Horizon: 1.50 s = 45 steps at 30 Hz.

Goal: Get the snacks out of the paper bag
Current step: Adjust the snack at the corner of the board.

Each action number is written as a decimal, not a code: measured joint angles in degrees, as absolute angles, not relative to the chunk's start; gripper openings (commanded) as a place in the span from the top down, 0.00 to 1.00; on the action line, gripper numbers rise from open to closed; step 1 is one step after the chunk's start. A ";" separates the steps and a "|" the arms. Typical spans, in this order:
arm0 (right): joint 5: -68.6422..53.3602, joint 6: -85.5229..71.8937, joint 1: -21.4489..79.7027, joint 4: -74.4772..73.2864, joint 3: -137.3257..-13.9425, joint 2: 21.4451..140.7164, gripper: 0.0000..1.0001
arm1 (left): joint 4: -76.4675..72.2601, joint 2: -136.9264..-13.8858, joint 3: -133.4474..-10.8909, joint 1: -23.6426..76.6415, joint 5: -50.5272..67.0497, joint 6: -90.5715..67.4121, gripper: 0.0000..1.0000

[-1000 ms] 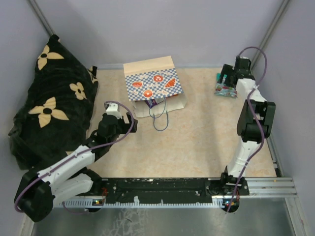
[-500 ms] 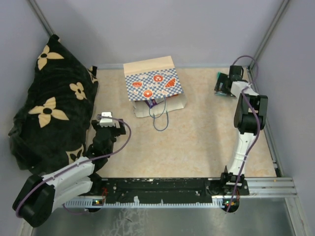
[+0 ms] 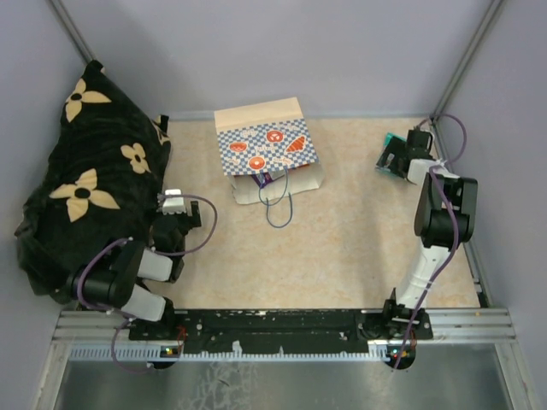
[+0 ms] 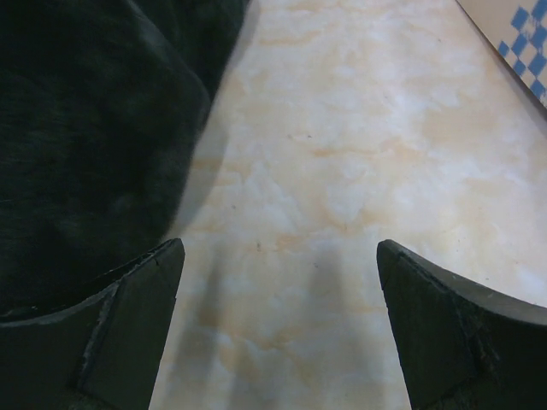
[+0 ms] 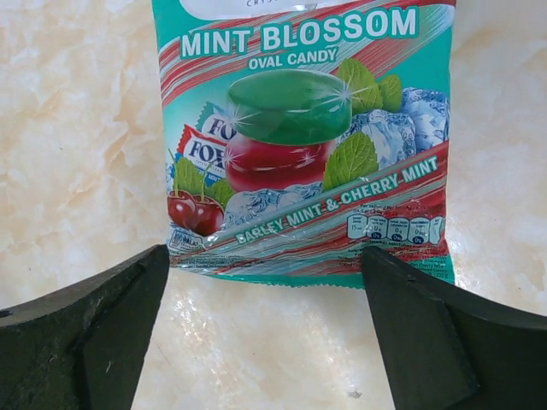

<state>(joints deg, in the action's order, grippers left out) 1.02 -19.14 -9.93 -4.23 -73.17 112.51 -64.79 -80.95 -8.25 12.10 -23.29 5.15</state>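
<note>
The paper bag (image 3: 265, 147) lies on its side at the back middle, its mouth toward me and its blue cord handle (image 3: 278, 211) on the table. A purple snack (image 3: 272, 178) peeks out of the mouth. A teal mint snack pouch (image 5: 303, 137) lies flat on the table at the far right (image 3: 389, 156). My right gripper (image 5: 265, 256) is open just short of its bottom edge and holds nothing; from above it (image 3: 402, 161) is partly over the pouch. Open and empty, my left gripper (image 4: 280, 248) hangs over bare table by the black cloth (image 4: 85, 128), seen from above at the near left (image 3: 175, 205).
The black cloth with cream flowers (image 3: 85, 188) fills the left side, close to my left arm. Walls close the table at the back and both sides, and the right wall is near the teal pouch. A corner of the bag (image 4: 523, 34) shows in the left wrist view.
My left arm has drawn back from the bag toward the near left and folded up. The right gripper's jaws have widened and shifted slightly toward me, with the teal pouch lying on the table.
</note>
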 measured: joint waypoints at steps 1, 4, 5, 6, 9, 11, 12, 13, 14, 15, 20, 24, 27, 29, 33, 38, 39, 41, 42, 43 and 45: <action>0.99 -19.14 -9.91 -4.36 -73.36 112.57 0.05 | -66.46 -83.57 -8.45 11.90 -22.15 5.48 0.00; 1.28 -19.09 -9.89 -5.04 -74.41 112.90 0.04 | -72.66 -91.00 -9.26 9.76 -19.05 6.11 0.00; 1.43 -19.07 -9.89 -5.02 -74.41 112.90 0.04 | -72.77 -91.61 -9.37 9.23 -18.28 5.96 0.00; 1.48 -19.09 -9.91 -5.10 -74.39 112.90 0.04 | -72.82 -91.37 -9.37 8.97 -17.87 5.74 0.00; 1.63 -19.25 -9.89 -5.10 -74.32 112.88 0.04 | -75.68 -90.94 -9.41 8.47 -17.23 5.67 0.00; 2.13 -19.62 -9.89 -5.28 -74.32 112.88 0.04 | -78.13 -91.48 -9.41 8.47 -17.23 5.76 0.00; 2.59 -19.75 -9.89 -5.61 -74.35 112.88 0.04 | -78.37 -91.48 -9.41 8.47 -17.23 5.76 0.00; 2.96 -19.77 -9.89 -5.85 -74.39 112.88 0.04 | -78.48 -91.48 -9.43 8.47 -17.23 5.76 0.00; 3.66 -19.84 -9.89 -6.68 -74.70 112.92 0.04 | -78.46 -91.53 -9.56 8.47 -17.23 5.82 0.00; 4.45 -20.08 -9.89 -7.55 -75.20 113.08 0.04 | -78.24 -91.64 -9.89 8.47 -17.26 5.82 0.00; 8.27 -20.84 -9.91 -9.87 -76.69 113.91 0.04 | -77.45 -91.72 -11.38 8.25 -17.08 5.61 0.00; 9.74 -20.08 -9.89 -9.82 -76.71 114.59 0.04 | -77.41 -91.72 -11.40 8.21 -17.04 5.61 0.00; 10.07 -18.09 -9.89 -9.21 -77.19 115.55 0.03 | -77.43 -91.72 -11.40 8.21 -17.04 5.61 0.00; 10.09 -16.12 -9.91 -9.65 -79.11 116.66 0.03 | -77.43 -91.72 -11.40 8.21 -17.04 5.61 0.00; 10.28 -11.62 -9.91 -11.44 -85.89 120.75 0.01 | -77.41 -91.72 -11.40 8.21 -17.02 5.61 0.00; 12.40 -5.82 -9.58 -14.94 -88.58 121.58 0.01 | -77.41 -91.72 -11.40 8.21 -17.02 5.61 0.00; 12.62 -4.73 -9.54 -15.79 -88.97 121.73 0.01 | -77.41 -91.72 -11.40 8.21 -17.02 5.61 0.00; 12.80 -2.79 -9.50 -17.67 -90.76 122.58 0.01 | -77.43 -91.72 -11.40 8.21 -17.02 5.61 0.00; 12.84 -2.11 -9.47 -18.28 -91.77 123.17 0.01 | -77.43 -91.72 -11.40 8.21 -17.02 5.61 0.00; 12.97 -1.28 -9.47 -19.46 -93.62 124.14 0.01 | -77.41 -91.72 -11.40 8.21 -17.02 5.61 0.00; 13.21 -0.10 -9.47 -20.51 -96.97 126.17 0.01 | -77.43 -91.72 -11.40 8.21 -17.02 5.61 0.00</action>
<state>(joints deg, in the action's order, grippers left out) 13.21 -0.10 -9.47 -20.51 -96.97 126.17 -77.43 -91.72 -11.40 8.21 -17.02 5.61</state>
